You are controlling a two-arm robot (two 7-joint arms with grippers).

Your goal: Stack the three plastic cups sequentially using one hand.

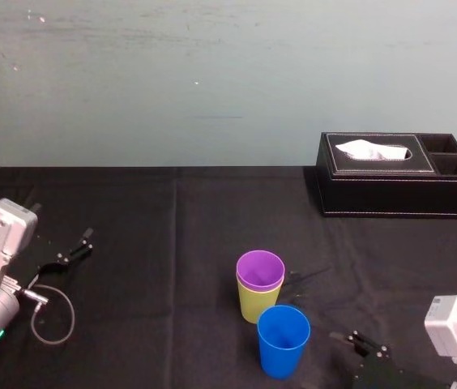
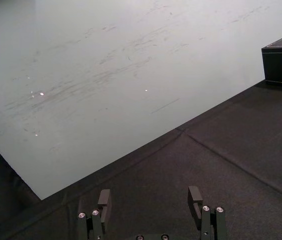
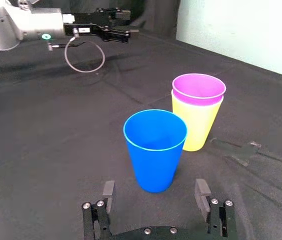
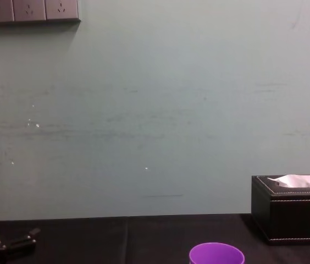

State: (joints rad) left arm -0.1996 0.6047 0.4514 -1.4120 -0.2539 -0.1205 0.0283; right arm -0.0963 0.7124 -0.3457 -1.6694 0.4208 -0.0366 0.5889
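Note:
A purple cup sits nested inside a yellow-green cup near the middle of the black table. Just in front of that pair stands a bright blue cup, upright and on its own. My right gripper is low at the front right, a short gap to the right of the blue cup. In the right wrist view its fingers stand wide open, with the blue cup just ahead of them and untouched; the purple cup and yellow-green cup are behind. The purple cup's rim shows in the chest view.
My left gripper rests open over the table's left side, far from the cups, with a cable loop near its wrist. A black leather tissue box stands at the back right. The table's far edge meets a pale wall.

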